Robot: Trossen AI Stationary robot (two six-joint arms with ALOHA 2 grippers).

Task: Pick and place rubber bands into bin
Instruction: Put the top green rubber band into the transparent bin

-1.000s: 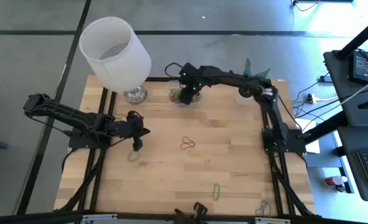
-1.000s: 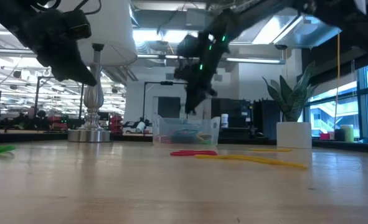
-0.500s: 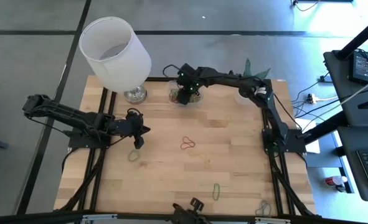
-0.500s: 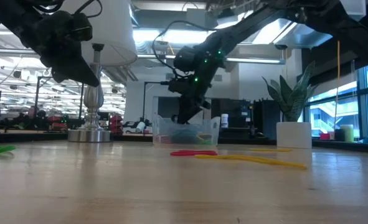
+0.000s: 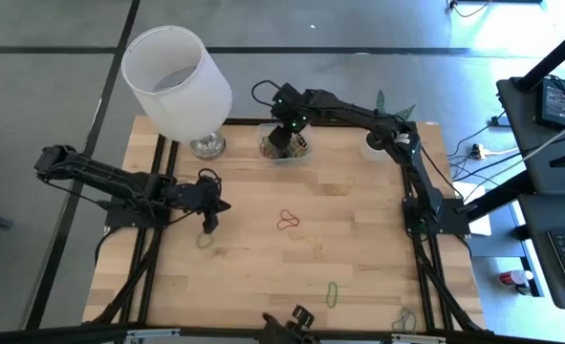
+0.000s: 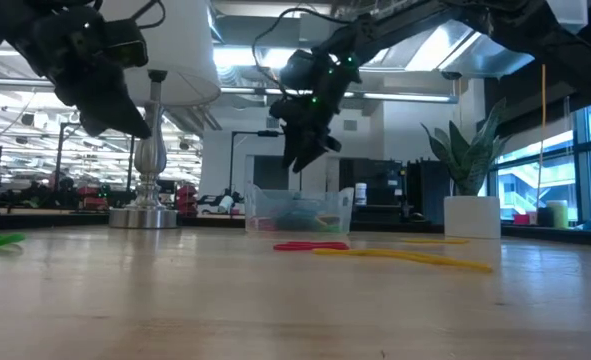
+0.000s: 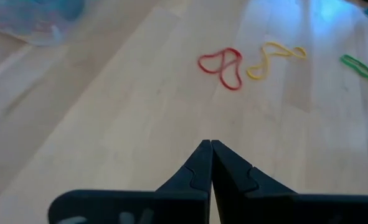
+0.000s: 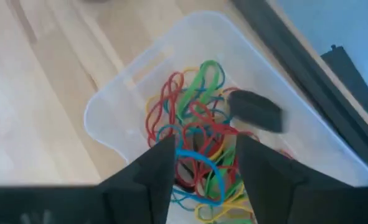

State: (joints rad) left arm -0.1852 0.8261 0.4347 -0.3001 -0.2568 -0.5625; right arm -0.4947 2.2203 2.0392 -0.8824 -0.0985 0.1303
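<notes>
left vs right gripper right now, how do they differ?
The left gripper has its jaws shut; the right gripper has its jaws open. The left hangs over bare table near a green rubber band; the right is above the bin of bands. Both hold nothing.

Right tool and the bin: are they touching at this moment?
Apart. The low view shows the right tool hanging above the bin, with background visible between its open fingers and the bin's rim.
</notes>
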